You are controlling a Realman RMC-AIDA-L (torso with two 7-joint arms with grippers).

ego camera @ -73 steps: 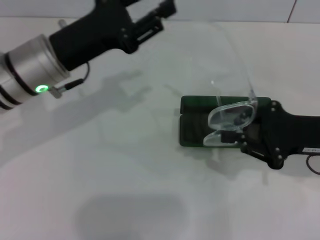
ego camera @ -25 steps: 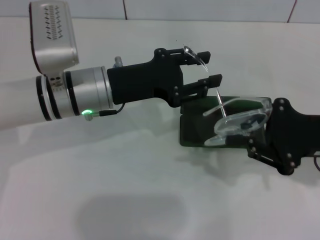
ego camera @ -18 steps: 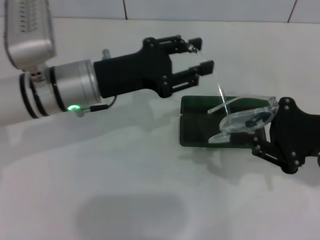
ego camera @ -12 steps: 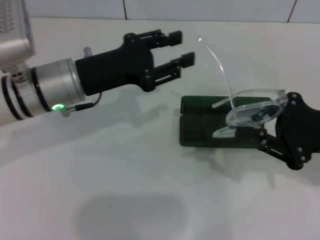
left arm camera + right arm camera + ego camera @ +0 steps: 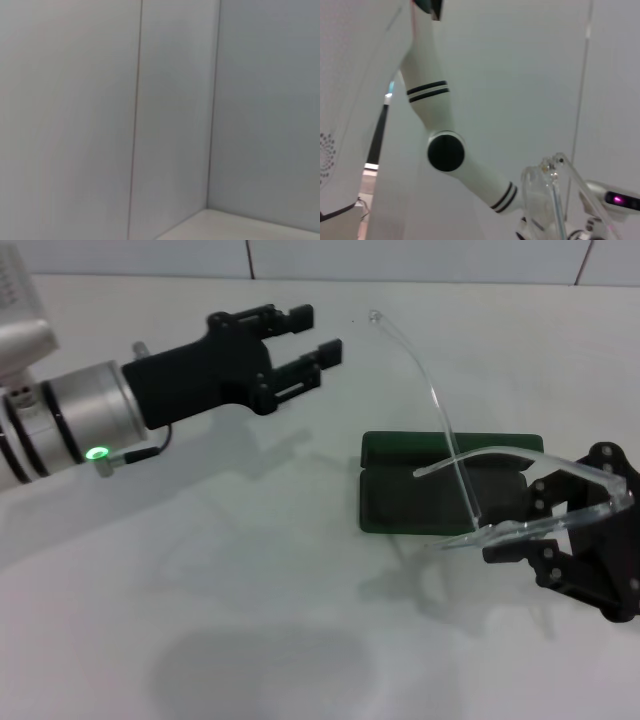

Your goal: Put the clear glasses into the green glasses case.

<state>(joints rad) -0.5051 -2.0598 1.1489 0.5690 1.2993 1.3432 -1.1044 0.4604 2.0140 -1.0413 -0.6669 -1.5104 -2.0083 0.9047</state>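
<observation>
The green glasses case (image 5: 400, 502) lies open on the white table, right of centre, with its lid edge toward the back. My right gripper (image 5: 548, 522) is shut on the clear glasses (image 5: 505, 531) and holds them tilted above the case's right end. One thin arm of the glasses curves up and away toward the back. The glasses (image 5: 554, 186) also show in the right wrist view. My left gripper (image 5: 318, 330) is open and holds nothing. It hovers to the back left of the case, clear of the glasses' raised arm tip.
The white table (image 5: 250, 620) ends at a tiled wall at the back. The left arm's silver wrist with a green light (image 5: 95, 452) reaches in from the left. The left wrist view shows wall panels (image 5: 175, 120) and a corner of the white table.
The left gripper has moved clear of the glasses' arm and drawn back to the left. The right gripper has shifted right and toward me, tipping the glasses more steeply.
</observation>
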